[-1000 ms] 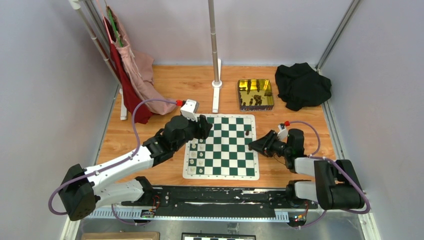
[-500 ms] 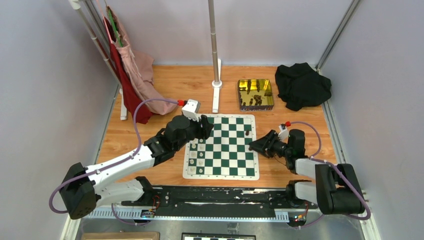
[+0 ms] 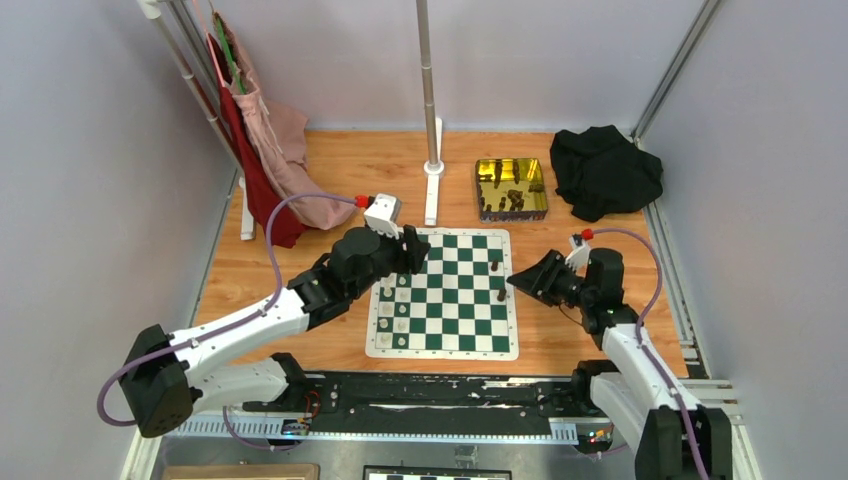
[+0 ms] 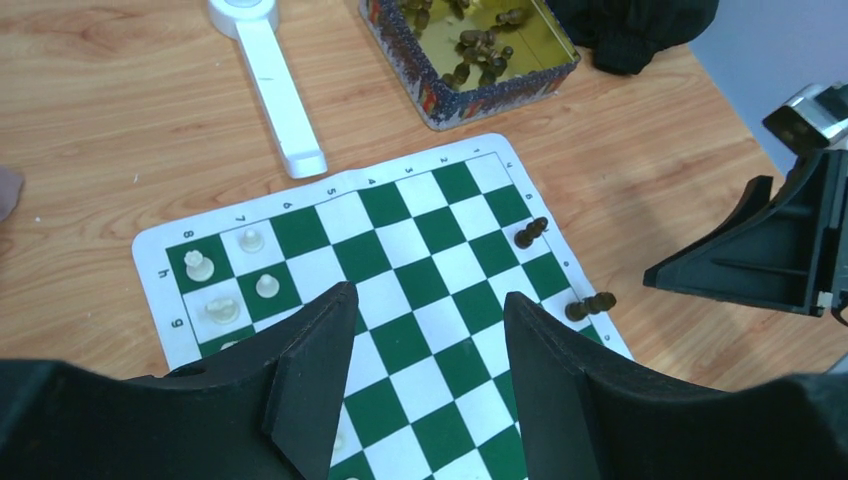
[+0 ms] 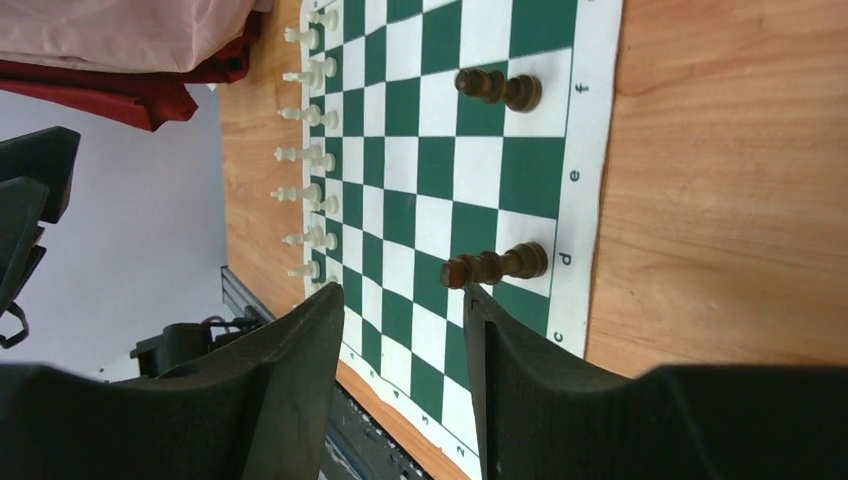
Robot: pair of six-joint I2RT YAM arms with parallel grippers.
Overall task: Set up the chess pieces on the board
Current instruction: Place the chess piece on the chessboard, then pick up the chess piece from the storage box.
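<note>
Middle of the board (image 3: 450, 300) is open between cream pieces (image 3: 386, 310) along its left side and two dark chess pieces (image 3: 496, 267) at its right edge, stand foot (image 3: 433, 200) and gold tin (image 3: 511, 187) just beyond the far edge.

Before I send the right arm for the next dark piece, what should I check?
1. Right gripper open and empty: ok.
2. Right gripper apart from the two dark brown chess pieces: ok.
3. Both pieces standing on the right edge row of the green-and-white chessboard: ok.
4. Left gripper open, empty, above the board: ok.
5. More dark pieces waiting in the shiny gold rectangular tin: ok.
6. Cream-white pieces all placed: cannot tell, partly hidden.
</note>
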